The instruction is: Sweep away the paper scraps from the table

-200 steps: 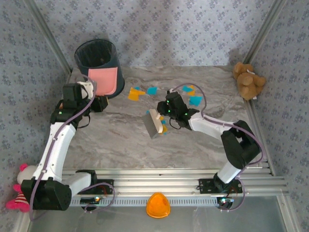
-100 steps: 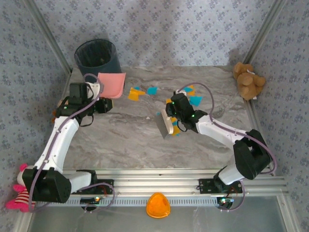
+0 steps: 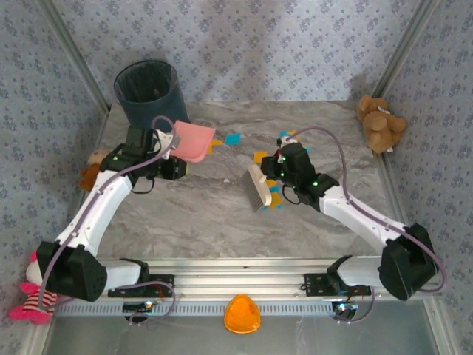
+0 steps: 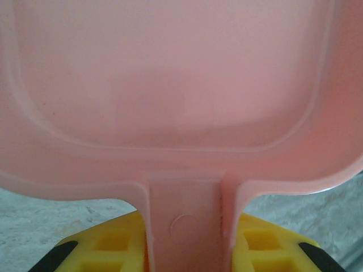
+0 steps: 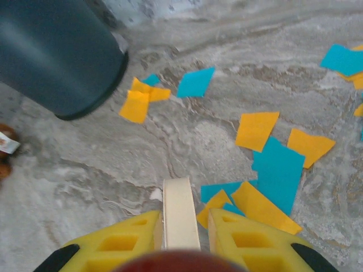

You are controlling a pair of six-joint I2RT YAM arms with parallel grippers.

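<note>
Orange-yellow and cyan paper scraps (image 5: 272, 164) lie scattered on the marble table (image 3: 192, 214), most of them right of centre (image 3: 260, 157). A few more scraps (image 5: 142, 99) sit near the bin. My left gripper (image 3: 170, 146) is shut on the handle (image 4: 184, 221) of the pink dustpan (image 3: 195, 140), which hangs just right of the bin. In the left wrist view the dustpan (image 4: 170, 85) hides the table beyond it. My right gripper (image 3: 275, 171) is shut on a cream brush (image 3: 259, 187), whose handle (image 5: 180, 212) stands between the yellow fingers, left of a scrap cluster (image 3: 275, 198).
A dark round bin (image 3: 150, 92) stands at the back left, also in the right wrist view (image 5: 57, 51). A brown teddy bear (image 3: 379, 122) sits at the back right. A small brown toy (image 3: 92, 171) lies by the left edge. The ribbed metal rail (image 3: 259, 274) runs along the front.
My left arm has carried the dustpan right and nearer, away from the bin's mouth. My right arm has shifted the brush rightward, toward the scrap cluster.
</note>
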